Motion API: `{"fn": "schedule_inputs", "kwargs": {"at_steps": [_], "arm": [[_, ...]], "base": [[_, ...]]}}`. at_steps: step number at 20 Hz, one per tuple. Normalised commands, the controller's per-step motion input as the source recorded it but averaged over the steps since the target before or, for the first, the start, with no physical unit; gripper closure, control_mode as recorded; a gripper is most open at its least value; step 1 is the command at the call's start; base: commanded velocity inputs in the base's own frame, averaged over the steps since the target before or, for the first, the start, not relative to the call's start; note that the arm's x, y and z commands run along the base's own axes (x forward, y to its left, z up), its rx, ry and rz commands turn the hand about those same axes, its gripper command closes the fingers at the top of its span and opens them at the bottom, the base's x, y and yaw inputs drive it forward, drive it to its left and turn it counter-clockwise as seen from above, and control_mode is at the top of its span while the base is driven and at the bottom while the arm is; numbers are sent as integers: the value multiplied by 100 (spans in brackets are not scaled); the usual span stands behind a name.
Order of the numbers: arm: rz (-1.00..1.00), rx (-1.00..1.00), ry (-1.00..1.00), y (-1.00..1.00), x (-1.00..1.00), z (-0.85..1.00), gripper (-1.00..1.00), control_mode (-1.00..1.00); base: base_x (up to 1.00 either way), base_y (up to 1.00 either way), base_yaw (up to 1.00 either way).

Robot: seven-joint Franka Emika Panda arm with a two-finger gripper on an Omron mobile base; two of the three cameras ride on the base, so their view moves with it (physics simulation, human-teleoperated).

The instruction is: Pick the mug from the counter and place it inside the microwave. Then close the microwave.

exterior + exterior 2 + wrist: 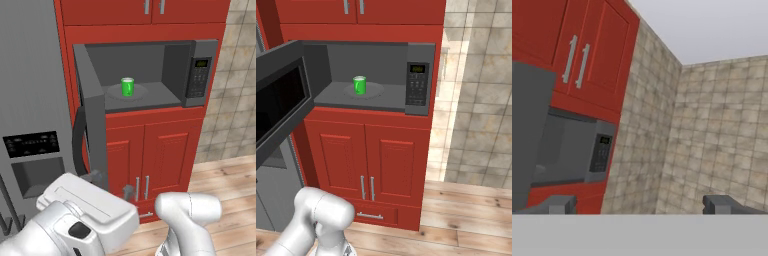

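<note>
The green mug (127, 87) (359, 85) stands upright on the round plate inside the microwave (199, 75) (417, 85) (599, 155). The microwave's door (93, 115) (278, 102) (527, 130) is swung wide open to the left, its black curved handle (77, 140) facing out. My gripper (111, 184) (642, 205) is open with nothing between its fingers. It sits low, just below and in front of the door's bottom edge, well under the mug. Whether a finger touches the door I cannot tell. The counter is out of view.
A tall grey fridge (30, 100) stands left of the open door. Red cabinet doors (145, 155) (366, 155) with metal handles sit below the microwave, more cabinets (582, 55) above. A tiled wall (481, 100) and wooden floor (466, 220) lie to the right.
</note>
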Motion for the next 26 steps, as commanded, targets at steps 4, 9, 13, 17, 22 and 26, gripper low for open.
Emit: {"fn": "schedule_inputs", "kwargs": {"at_steps": [4,9,13,17,22,26], "arm": [[-5,0,0,19,29,-17,-100,-100],[-2,0,0,18,24,-14,-100,-100],[0,0,0,8,35,-14,-100,-100],[0,0,0,7,35,-13,-100,-100],[-1,0,0,5,32,-7,-100,-100],[-1,0,0,9,24,-12,-100,-100]], "base": [[0,0,0],[0,0,0],[0,0,0],[0,0,0],[0,0,0],[0,0,0]]}}
